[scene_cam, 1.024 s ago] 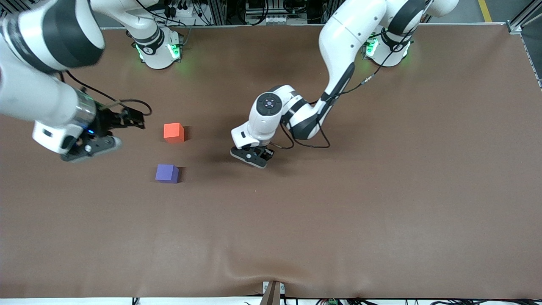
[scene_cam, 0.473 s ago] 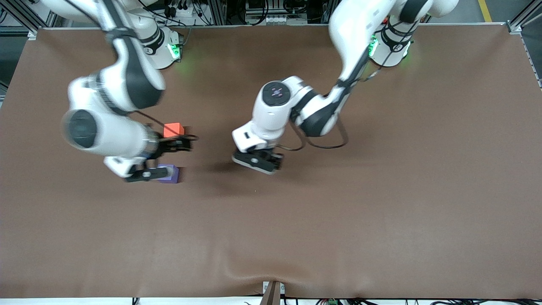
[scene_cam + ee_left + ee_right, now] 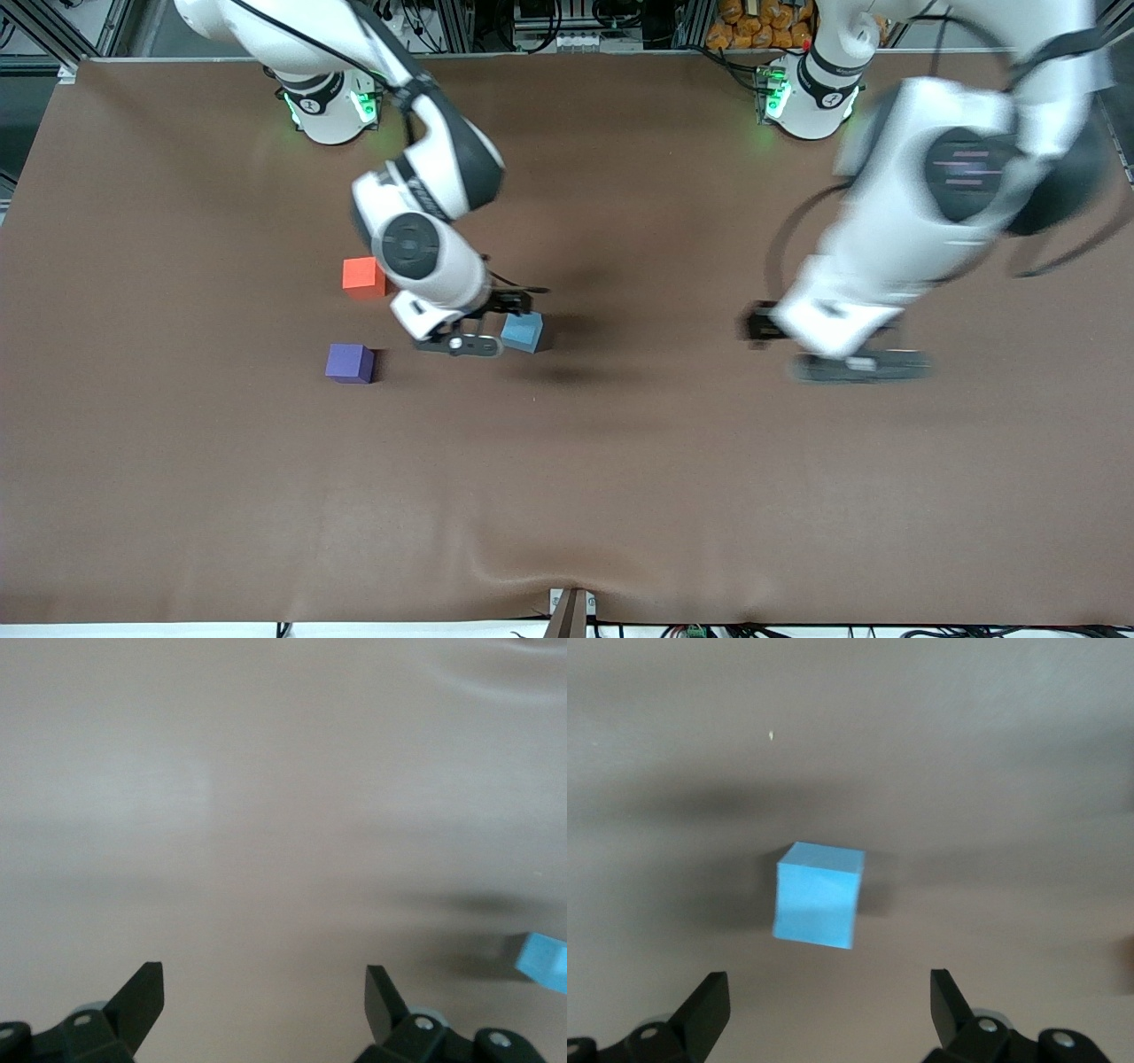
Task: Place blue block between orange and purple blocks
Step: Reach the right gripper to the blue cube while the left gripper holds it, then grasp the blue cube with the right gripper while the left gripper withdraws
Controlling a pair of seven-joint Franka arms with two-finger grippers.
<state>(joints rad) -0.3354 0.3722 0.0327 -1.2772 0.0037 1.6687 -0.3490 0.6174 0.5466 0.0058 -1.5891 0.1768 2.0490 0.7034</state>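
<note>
Orange block [image 3: 362, 275]: seen resting on the brown table [image 3: 620, 496], just beside the right arm's wrist, toward the right arm's end of the table from the right gripper.

Purple block [image 3: 349, 362]: seen on the table nearer the front camera than the orange block, well apart from it — the gap between the two is bare cloth. It lies toward the right arm's end from the right gripper.

Right gripper [image 3: 461, 344]: held well above the table, between the purple block and the blue block. Its fingers [image 3: 702, 1010] are spread wide in the right wrist view, with nothing clasped between them.

Blue block [image 3: 523, 332]: set flat on the table just beside the right gripper, on the side toward the left arm's end. In the right wrist view the blue block [image 3: 818, 894] is seen ahead of the spread fingertips, centred on the gap and clear of both. It is not between the orange and purple blocks — it lies well off from both, toward the middle of the table.

Left gripper [image 3: 855, 365]: held over bare table toward the left arm's end, well apart from all three blocks. In the left wrist view its fingers [image 3: 140, 999] are spread wide and hold nothing; the blue block [image 3: 544, 962] is caught at the frame edge, far from the fingertips.
</note>
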